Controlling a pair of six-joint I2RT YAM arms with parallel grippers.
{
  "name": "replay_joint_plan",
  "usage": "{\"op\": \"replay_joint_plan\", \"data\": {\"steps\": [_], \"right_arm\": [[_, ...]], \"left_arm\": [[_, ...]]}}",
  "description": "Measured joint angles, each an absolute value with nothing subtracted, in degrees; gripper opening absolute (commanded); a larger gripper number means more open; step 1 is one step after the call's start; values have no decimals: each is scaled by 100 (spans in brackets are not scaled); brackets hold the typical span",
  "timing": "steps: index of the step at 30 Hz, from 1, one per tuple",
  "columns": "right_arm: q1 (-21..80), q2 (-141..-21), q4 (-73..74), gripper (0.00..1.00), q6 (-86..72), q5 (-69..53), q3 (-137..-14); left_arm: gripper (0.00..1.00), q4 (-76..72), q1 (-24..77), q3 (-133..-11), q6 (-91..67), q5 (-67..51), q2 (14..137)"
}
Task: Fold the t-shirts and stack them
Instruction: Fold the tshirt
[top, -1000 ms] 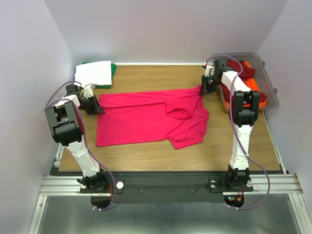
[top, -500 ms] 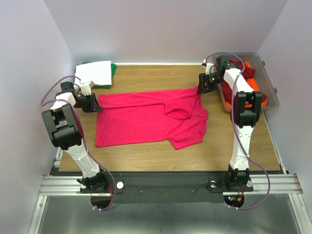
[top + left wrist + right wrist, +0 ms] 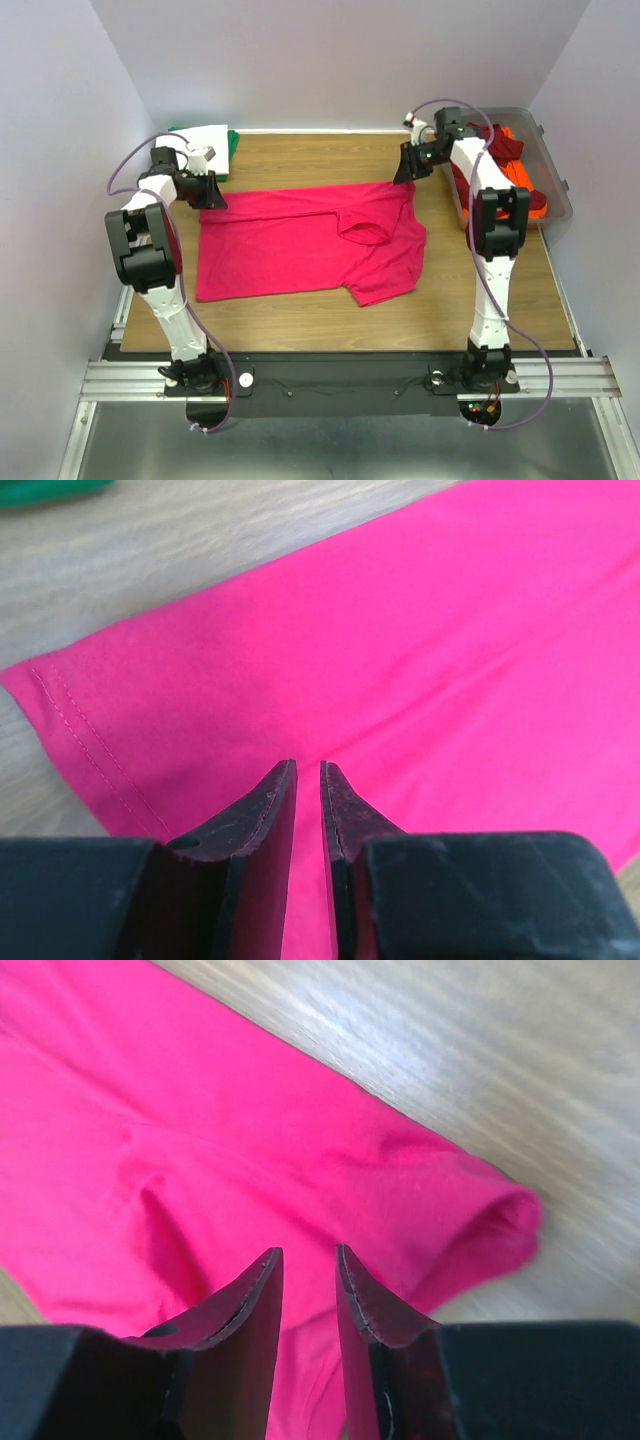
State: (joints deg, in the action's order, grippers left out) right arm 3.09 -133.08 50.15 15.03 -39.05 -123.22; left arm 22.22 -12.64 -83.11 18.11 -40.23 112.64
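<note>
The bright pink-red t-shirt lies spread on the wooden table, neck hole toward the right and one sleeve at the front right. My left gripper hangs over its far left hem corner. In the left wrist view the jaws stand a narrow slit apart, with flat shirt cloth below and nothing between them. My right gripper hangs over the far right sleeve. In the right wrist view the jaws are slightly apart and empty above the sleeve.
A folded white t-shirt lies on a green one at the far left corner. The clear grey bin at the right holds dark red and orange shirts. The table's left edge is close to my left arm.
Both grippers have moved toward the far side of the table, the left one also to the right along the shirt's top edge. The shirt lies almost unchanged.
</note>
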Motion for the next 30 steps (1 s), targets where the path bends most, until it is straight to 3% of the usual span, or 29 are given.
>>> {"op": "replay_joint_plan", "data": {"steps": [11, 18, 21, 26, 30], "right_arm": [[381, -14473, 4788, 33, 1229, -3415, -12919], [384, -14606, 4416, 58, 1164, -3256, -13220], [381, -14022, 4364, 60, 1168, -3450, -12405], [381, -12210, 4456, 59, 1114, -3848, -10715], [381, -10833, 4322, 54, 1153, -3957, -9719]], "left_arm": [[26, 2154, -1323, -9126, 1275, -3509, 12394], [38, 2383, -1304, -9876, 1632, -3656, 12717], [42, 2552, -1219, -9747, 2012, -3791, 12348], [46, 2637, -504, -8729, 2858, -3900, 10538], [46, 2335, 1347, -7964, 3393, -3953, 9078]]}}
